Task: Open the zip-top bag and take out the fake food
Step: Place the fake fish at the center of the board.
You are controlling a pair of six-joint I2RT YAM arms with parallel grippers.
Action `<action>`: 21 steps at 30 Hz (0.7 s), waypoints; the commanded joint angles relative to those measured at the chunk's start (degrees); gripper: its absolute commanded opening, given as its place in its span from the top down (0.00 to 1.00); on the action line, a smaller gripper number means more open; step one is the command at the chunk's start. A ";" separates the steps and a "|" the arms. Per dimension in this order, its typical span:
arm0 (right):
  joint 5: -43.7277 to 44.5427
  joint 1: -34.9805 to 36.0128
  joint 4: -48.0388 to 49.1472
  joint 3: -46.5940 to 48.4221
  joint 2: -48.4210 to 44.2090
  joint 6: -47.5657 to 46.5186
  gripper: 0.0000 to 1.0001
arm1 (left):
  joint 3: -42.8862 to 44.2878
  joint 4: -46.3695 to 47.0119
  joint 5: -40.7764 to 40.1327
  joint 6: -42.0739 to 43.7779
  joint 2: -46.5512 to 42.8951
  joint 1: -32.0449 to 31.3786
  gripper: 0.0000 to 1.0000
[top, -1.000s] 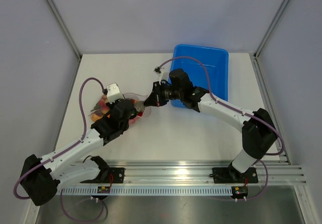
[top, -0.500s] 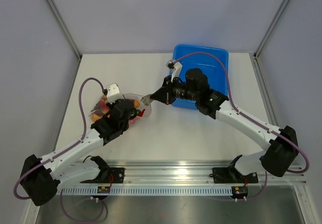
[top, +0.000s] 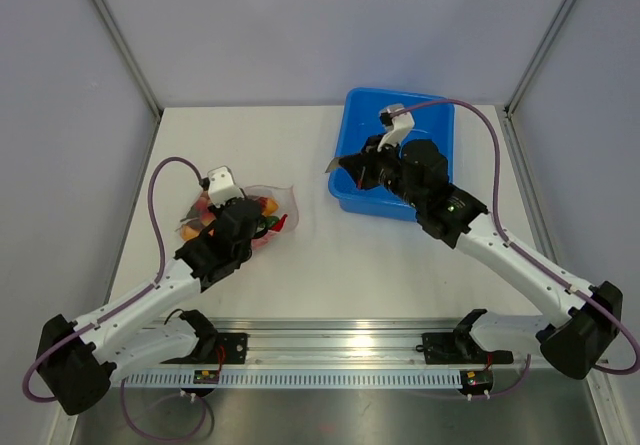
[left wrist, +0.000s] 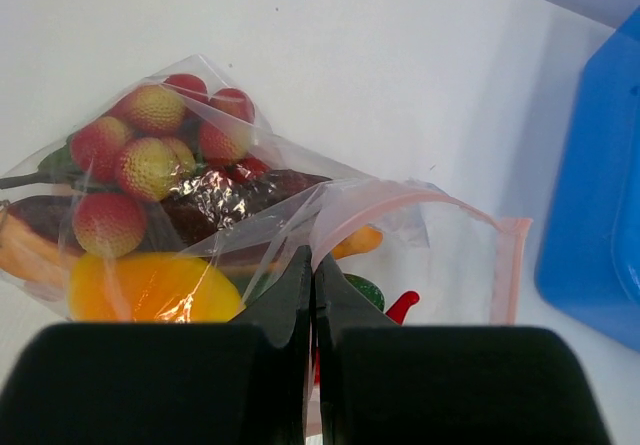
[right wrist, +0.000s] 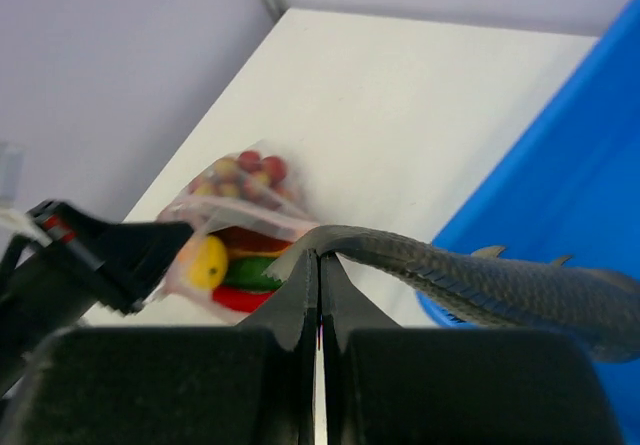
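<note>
– Fish (right wrist: 480, 285) status?
– I've got my right tool (right wrist: 318, 255) pinched tight on its tail, body reaching over the blue tub (top: 435, 115). My left tool (left wrist: 312, 265) clamps the zip-top bag (left wrist: 440, 245), well apart leftward on the tabletop (top: 330, 255).

The bag (top: 285, 205), with food (left wrist: 140, 165) in it, lies on the table (top: 330, 265) left of the tub (top: 435, 115); the fish (right wrist: 480, 283) hangs over the tub's left rim.
</note>
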 commanded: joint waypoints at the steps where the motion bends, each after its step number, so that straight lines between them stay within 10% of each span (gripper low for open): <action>1: 7.28 -3.25 0.85 0.35 -1.27 -0.86 1.00 | 0.63 2.18 -0.02 -0.63 -1.83 0.32 1.00; 21: -12.57 -26.11 -3.37 18.80 22.09 7.23 1.00 | 1.25 1.21 1.30 -1.06 -0.51 0.32 1.00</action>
